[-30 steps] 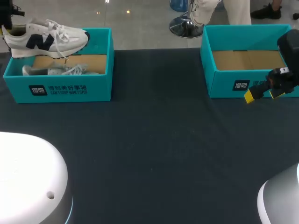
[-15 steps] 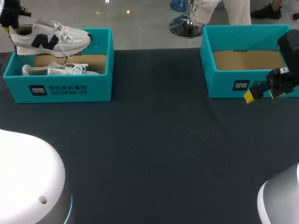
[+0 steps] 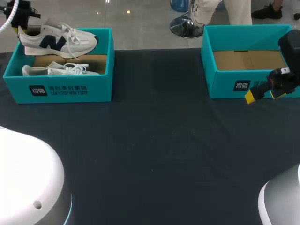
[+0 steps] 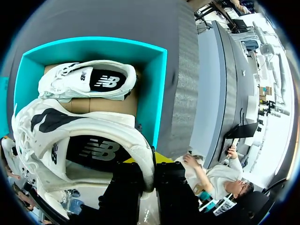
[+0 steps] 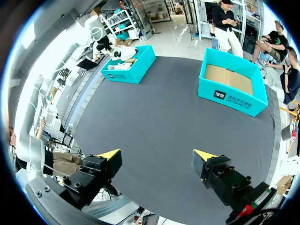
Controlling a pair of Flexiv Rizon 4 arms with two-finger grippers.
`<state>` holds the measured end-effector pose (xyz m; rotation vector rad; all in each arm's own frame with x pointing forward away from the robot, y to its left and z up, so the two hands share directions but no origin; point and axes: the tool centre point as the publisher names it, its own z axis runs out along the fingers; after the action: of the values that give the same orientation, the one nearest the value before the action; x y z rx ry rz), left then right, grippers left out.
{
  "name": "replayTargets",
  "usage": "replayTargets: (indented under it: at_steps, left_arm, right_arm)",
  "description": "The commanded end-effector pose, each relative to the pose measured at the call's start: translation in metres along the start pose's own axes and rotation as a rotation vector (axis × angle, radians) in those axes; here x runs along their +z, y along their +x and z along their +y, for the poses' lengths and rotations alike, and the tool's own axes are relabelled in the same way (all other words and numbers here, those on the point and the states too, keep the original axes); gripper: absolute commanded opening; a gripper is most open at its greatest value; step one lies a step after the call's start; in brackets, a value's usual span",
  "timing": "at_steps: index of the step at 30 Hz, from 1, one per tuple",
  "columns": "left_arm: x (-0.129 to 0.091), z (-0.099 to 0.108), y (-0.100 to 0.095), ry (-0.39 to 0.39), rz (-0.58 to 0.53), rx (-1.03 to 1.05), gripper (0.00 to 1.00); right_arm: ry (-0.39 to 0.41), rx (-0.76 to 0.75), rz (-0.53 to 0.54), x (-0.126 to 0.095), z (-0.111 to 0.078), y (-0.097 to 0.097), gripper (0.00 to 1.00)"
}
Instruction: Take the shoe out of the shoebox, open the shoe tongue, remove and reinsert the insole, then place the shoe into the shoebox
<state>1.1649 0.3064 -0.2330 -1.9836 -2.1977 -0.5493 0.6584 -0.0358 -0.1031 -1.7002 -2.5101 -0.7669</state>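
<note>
A white shoe (image 3: 56,40) with a navy side mark hangs over the back of the left teal shoebox (image 3: 58,89). My left gripper (image 3: 22,21) is shut on its heel. In the left wrist view the heel rim sits pinched between the dark fingers of the left gripper (image 4: 147,173), and the held shoe (image 4: 84,145) shows its dark insole. A second white shoe (image 4: 89,82) stands upright in the shoebox (image 4: 159,93), on brown cardboard. My right gripper (image 3: 265,95) stands open in front of the right box, with nothing between its fingers.
A second teal shoebox (image 3: 248,82) stands at the back right, holding only its cardboard liner. The right wrist view shows the right gripper (image 5: 157,157) above the dark tabletop (image 5: 173,117), with both boxes far ahead of it.
My left gripper has carried the shoe to the right, bringing it more over the left box. The right arm has not moved.
</note>
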Motion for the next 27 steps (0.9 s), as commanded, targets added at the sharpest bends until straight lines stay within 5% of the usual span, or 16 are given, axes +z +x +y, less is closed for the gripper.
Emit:
replayTargets:
  at_steps: [1,27]
  left_arm:
    - [0.012,0.007,-0.008,0.0,0.006,0.003,0.0]
    - [0.085,-0.002,-0.043,0.097,0.023,0.019,0.0]
  right_arm:
    - [0.009,0.001,0.0,0.001,0.005,0.0,1.0]
    - [0.009,0.001,0.0,0.001,0.005,0.0,1.0]
